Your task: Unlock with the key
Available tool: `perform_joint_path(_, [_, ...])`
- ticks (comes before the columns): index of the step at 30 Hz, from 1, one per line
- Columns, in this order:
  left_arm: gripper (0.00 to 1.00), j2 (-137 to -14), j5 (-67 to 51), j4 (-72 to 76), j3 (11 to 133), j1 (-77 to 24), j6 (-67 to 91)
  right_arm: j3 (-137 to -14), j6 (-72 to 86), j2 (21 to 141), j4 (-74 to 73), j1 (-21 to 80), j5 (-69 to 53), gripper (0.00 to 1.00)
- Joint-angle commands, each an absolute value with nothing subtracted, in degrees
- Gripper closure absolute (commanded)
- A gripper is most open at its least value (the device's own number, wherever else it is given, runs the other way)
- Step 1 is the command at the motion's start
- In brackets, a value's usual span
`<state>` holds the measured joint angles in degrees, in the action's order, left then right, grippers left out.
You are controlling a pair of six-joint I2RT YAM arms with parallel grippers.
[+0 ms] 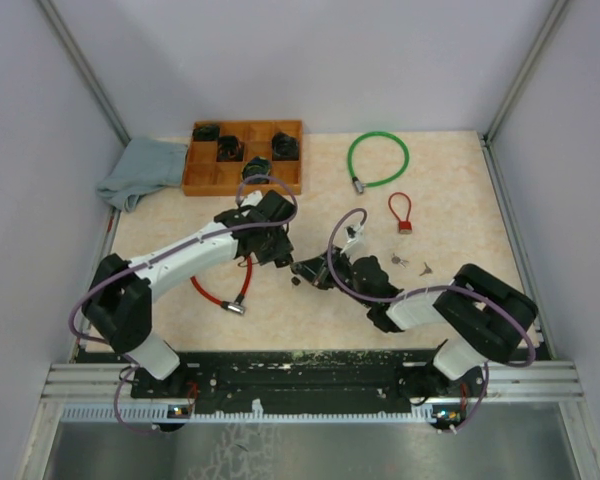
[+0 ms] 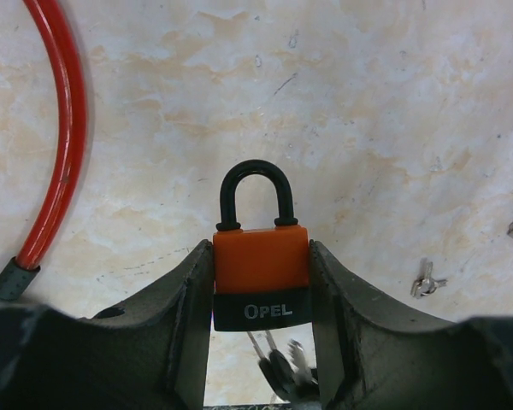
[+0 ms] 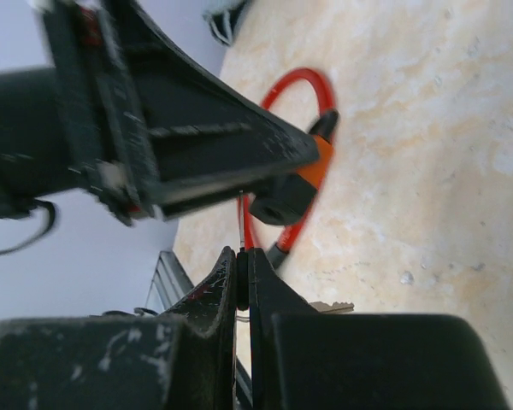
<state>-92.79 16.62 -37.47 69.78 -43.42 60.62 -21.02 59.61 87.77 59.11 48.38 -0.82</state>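
Left of the orange padlock (image 2: 261, 266) a red cable (image 1: 215, 295) curves on the tabletop (image 1: 440, 200), the left claw (image 2: 258, 252) clamps the padlock's sides, and just right of it the right claw (image 3: 242, 256) is pinched together on a thin key (image 3: 240, 224) pointing at its underside.

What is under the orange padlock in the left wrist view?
A bunch of keys shows below the orange padlock; its keyhole face is hidden, so whether a key is inserted cannot be seen.
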Motion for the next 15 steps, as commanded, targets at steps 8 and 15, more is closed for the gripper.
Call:
perform_joint_path(8, [1.0, -89.24, 20.14, -35.16, 65.05, -44.3, 60.82, -22.36, 58.27, 81.13, 61.95, 50.53, 2.68, 1.0])
perform_joint_path(15, [1.0, -87.65, 23.44, -34.61, 64.77, -46.12, 60.78, -22.93, 59.42, 82.52, 60.35, 50.83, 1.89, 1.0])
